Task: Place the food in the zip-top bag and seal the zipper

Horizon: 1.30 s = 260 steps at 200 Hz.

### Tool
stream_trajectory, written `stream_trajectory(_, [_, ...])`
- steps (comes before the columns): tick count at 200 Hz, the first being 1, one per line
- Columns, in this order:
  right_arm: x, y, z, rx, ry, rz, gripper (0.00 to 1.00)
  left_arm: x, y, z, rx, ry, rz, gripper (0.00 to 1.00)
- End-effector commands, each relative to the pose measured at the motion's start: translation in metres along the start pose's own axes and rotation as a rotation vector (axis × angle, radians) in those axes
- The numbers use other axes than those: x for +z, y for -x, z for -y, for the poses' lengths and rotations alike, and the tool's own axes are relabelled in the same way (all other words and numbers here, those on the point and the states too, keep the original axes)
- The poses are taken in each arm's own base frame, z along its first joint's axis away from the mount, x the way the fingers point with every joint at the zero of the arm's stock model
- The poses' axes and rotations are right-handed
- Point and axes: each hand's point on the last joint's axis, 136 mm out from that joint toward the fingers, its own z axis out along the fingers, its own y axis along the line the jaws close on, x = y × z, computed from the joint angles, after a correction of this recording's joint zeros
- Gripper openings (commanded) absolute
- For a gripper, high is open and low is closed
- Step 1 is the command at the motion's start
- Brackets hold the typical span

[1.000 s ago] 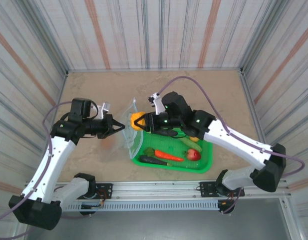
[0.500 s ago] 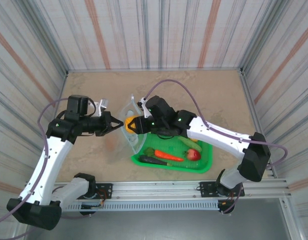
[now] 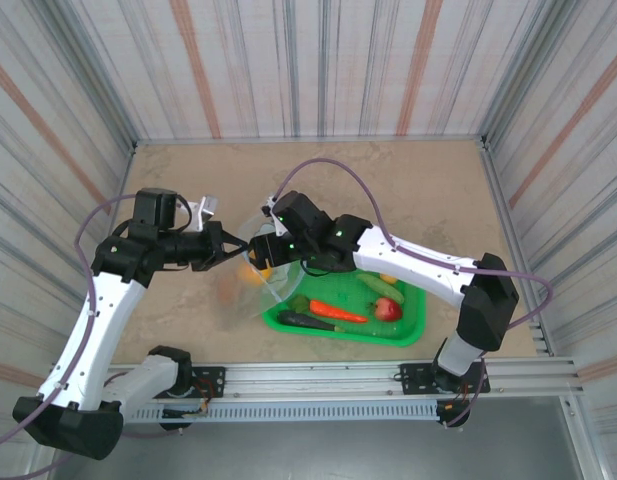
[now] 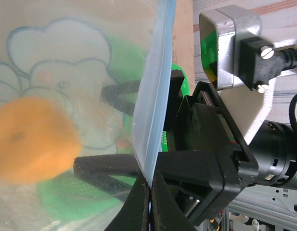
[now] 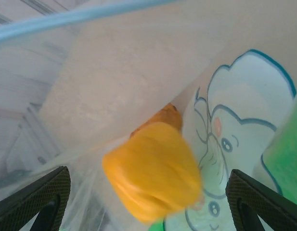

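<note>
In the top view my left gripper (image 3: 231, 250) is shut on the mouth edge of the clear zip-top bag (image 3: 271, 290) and holds it up. The left wrist view shows its jaws (image 4: 149, 192) pinched on the pale blue zipper (image 4: 155, 86). My right gripper (image 3: 260, 256) reaches into the bag's mouth. Its fingers (image 5: 42, 195) stand wide apart, and a blurred orange fruit (image 5: 153, 171) hangs between them, touching neither. Through the bag wall I see the same orange fruit (image 4: 32, 139). A darker orange piece (image 5: 163, 117) lies behind it.
The green mesh basket (image 3: 413, 335) sits right of the bag and holds a red carrot (image 3: 336, 312), a red apple (image 3: 388, 310), a dark eggplant (image 3: 306, 321) and a green cucumber (image 3: 381, 288). The right arm stretches over the basket. Striped walls enclose the table.
The right gripper has moved left into the bag's mouth with the orange fruit and has opened, letting the fruit go. The left gripper has stayed shut on the bag's edge.
</note>
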Motion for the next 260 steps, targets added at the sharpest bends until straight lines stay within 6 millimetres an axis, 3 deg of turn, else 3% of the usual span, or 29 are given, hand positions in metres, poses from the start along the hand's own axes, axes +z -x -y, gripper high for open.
stream_trajectory(1, [-0.008, 0.001, -0.011, -0.028, 0.039, -0.003, 0.88, 0.002, 0.000, -0.001, 0.004, 0.007, -0.001, 0.00])
stream_trajectory(53, [-0.037, 0.012, -0.027, -0.048, 0.095, 0.064, 0.85, 0.003, 0.003, -0.009, 0.006, 0.045, 0.013, 0.00])
stream_trajectory(79, [-0.059, 0.022, -0.023, -0.090, 0.051, 0.107, 0.83, 0.001, 0.004, -0.013, 0.011, 0.069, 0.031, 0.00])
stream_trajectory(110, [-0.089, 0.025, 0.007, -0.058, 0.002, 0.172, 0.78, -0.007, 0.007, -0.013, 0.018, 0.082, 0.052, 0.00])
stream_trajectory(142, [-0.113, 0.006, 0.062, 0.075, -0.079, 0.194, 0.70, -0.018, 0.010, -0.015, 0.030, 0.106, 0.088, 0.00])
stream_trajectory(159, [-0.110, -0.020, 0.087, 0.122, -0.132, 0.121, 0.69, -0.021, 0.010, -0.016, 0.035, 0.114, 0.096, 0.00])
stream_trajectory(199, [-0.088, -0.077, 0.109, 0.210, -0.166, -0.065, 0.63, -0.034, 0.008, -0.017, 0.074, 0.168, 0.125, 0.00])
stream_trajectory(232, [-0.064, -0.103, 0.115, 0.248, -0.177, -0.166, 0.65, -0.035, 0.007, -0.024, 0.085, 0.209, 0.128, 0.00])
stream_trajectory(260, [-0.043, -0.109, 0.116, 0.237, -0.199, -0.207, 0.69, -0.032, 0.009, -0.026, 0.087, 0.211, 0.122, 0.00])
